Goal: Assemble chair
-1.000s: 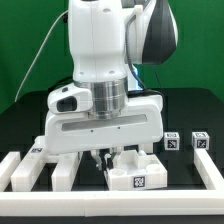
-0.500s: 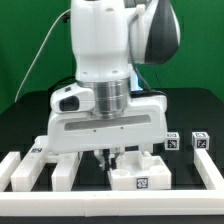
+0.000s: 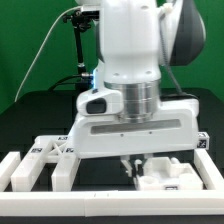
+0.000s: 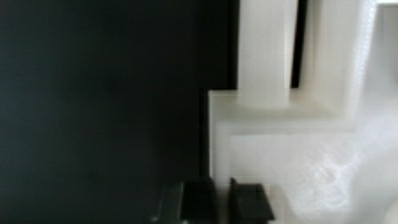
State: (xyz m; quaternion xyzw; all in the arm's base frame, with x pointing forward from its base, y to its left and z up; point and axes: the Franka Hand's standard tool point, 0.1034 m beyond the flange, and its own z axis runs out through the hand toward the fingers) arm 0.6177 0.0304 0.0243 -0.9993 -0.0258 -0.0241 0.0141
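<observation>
The gripper (image 3: 133,166) hangs low over the black table, its dark fingers close together with the thin edge of a white chair piece held between them. It sits at the left edge of that blocky white chair piece (image 3: 167,176) lying at the exterior view's front right. In the wrist view the fingertips (image 4: 249,192) straddle that piece's edge, where white plate and bars (image 4: 294,110) meet the black table. More white chair parts with tags (image 3: 47,153) lie at the exterior view's left. The arm's wide body hides the table behind it.
Low white border rails run along the front (image 3: 100,207) and the exterior view's left (image 3: 20,170) and right (image 3: 212,170). A dark stand with cables (image 3: 85,40) rises at the back before a green backdrop.
The arm has swung toward the exterior view's right, and the white chair piece under it now lies further right too. The gripper stays shut.
</observation>
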